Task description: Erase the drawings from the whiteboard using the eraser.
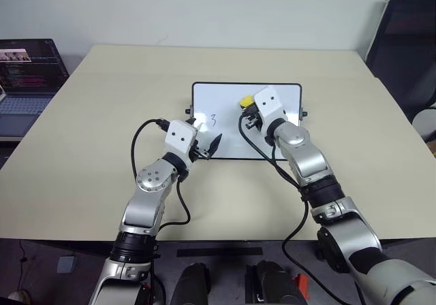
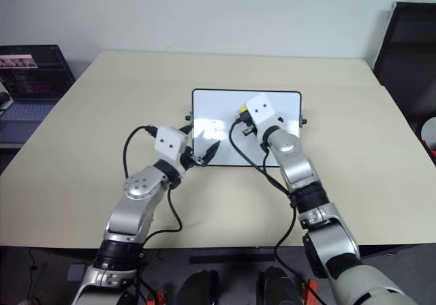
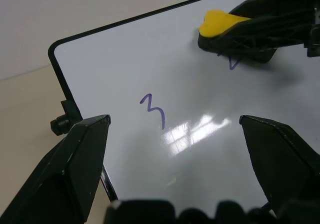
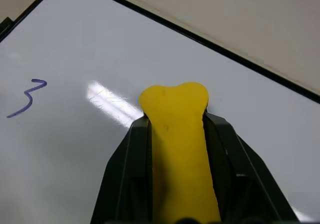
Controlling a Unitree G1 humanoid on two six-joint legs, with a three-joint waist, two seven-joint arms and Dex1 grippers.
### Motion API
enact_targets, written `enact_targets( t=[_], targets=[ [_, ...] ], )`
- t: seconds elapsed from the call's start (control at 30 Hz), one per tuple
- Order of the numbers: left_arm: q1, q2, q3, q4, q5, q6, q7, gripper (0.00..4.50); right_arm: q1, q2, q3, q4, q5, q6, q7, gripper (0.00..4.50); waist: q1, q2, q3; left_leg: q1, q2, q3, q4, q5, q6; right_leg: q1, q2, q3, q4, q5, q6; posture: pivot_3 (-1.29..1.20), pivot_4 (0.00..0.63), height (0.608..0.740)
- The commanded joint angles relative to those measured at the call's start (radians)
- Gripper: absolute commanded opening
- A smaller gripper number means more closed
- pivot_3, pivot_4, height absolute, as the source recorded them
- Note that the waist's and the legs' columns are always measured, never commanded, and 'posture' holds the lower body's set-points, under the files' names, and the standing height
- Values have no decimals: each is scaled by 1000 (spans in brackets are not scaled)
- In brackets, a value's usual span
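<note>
The whiteboard (image 1: 272,141) stood tilted up near the middle of the beige desk (image 1: 88,148), its long sides running across the robot's view. Both arms reached forward over the near edge of the desk, converging on the board.

The right arm stretched out with the elbow low and the forearm angled inward to the left, its wrist in front of the board's upper middle. The right claw (image 4: 175,109) was clamped on the eraser (image 4: 175,134), the two black fingers (image 4: 125,174) pressing its long sides while the yellow end stuck out past the tips. In the left wrist view the eraser's dark underside sat on or just off the white surface, partly covering a blue mark (image 3: 233,62); I could not tell whether it touched.

The left arm was bent at the elbow, its forearm pointing forward and to the right, with the wrist in front of the board's lower left corner. The left claw (image 1: 208,147) stood spread wide and held nothing, its fingers hovering just in front of the board.

A handwritten "3" (image 3: 153,109) showed on the left part of the board, between the two claws. A laptop (image 1: 27,80) sat off the desk's left side.
</note>
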Motion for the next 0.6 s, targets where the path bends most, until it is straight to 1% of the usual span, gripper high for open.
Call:
enact_targets(
  t=[0.03,0.3,0.57,0.6],
  targets=[
    [-15,-5,-6,-45,2,-1,5,4500,-14,-11,16,47,-42,-10,-11,1102,0,0,0,0,0,0,0,0,0,0,0,0,0,0,0,0,150,740],
    [-8,1,-1,-63,0,10,2,4500,40,-17,30,-18,-62,42,14,1102,-2,0,0,3,0,0,1,0,0,2,0,0,2,0,0,0,150,740],
    [7,-3,-6,-84,-3,26,3,4500,251,-59,32,-264,-73,203,38,1102,3,-1,-1,3,0,0,2,0,0,3,0,0,2,0,0,0,150,740],
    [8,-3,-5,-86,-3,27,2,4500,267,-65,31,-285,-74,216,41,1102,3,-1,-1,4,0,0,2,0,0,3,0,0,2,-1,2,0,150,740]
  ],
)
